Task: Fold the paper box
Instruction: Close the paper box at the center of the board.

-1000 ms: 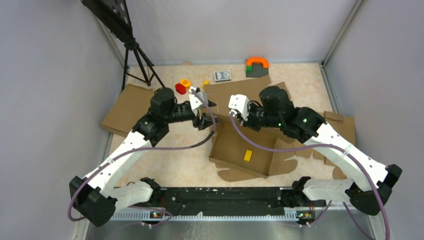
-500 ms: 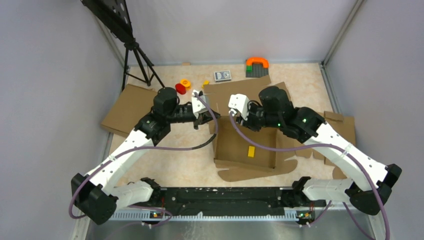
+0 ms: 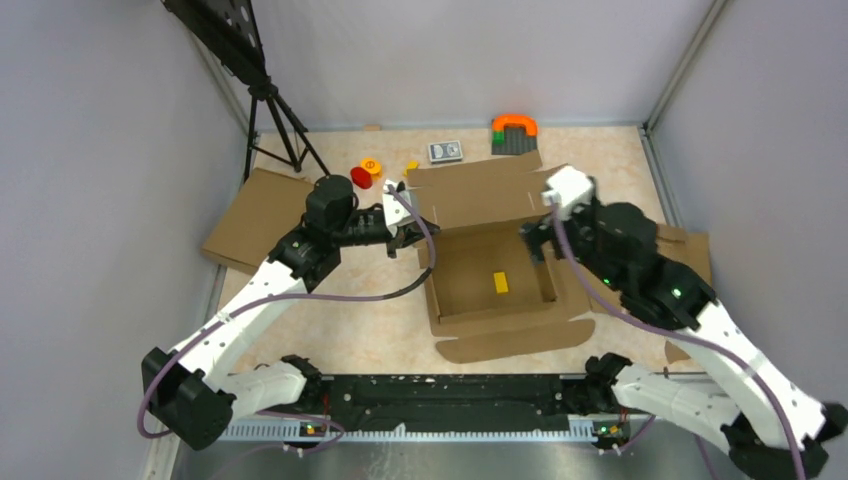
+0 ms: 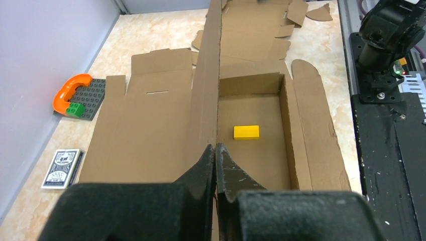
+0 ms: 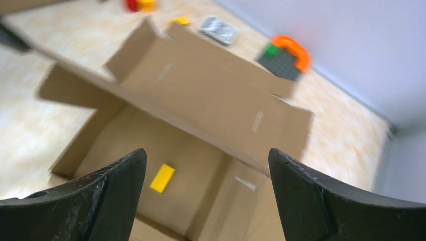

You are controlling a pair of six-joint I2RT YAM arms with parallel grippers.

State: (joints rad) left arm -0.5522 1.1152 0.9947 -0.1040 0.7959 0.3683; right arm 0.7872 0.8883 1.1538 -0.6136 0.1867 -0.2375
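The paper box (image 3: 480,262) sits mid-table as a shallow brown cardboard tray, its wide back flap (image 3: 480,195) leaning away and a front flap lying flat. A yellow block (image 3: 501,283) lies inside it. My left gripper (image 3: 419,237) is shut on the top edge of the box's back wall; in the left wrist view that upright wall (image 4: 208,90) runs straight out from the left gripper (image 4: 215,146). My right gripper (image 3: 533,240) hovers open over the box's right rear corner; in the right wrist view the right gripper (image 5: 207,150) holds nothing, with the yellow block (image 5: 162,177) below.
A plain cardboard slab (image 3: 255,215) lies at the left near a tripod (image 3: 275,115). Red and yellow small pieces (image 3: 364,173), a card deck (image 3: 445,151) and an orange-and-grey brick plate (image 3: 514,132) sit behind the box. Cardboard scraps (image 3: 688,250) lie at the right.
My left gripper closed on the box's back wall. My right gripper opened, let go of the back flap and swung right and back; the box turned slightly.
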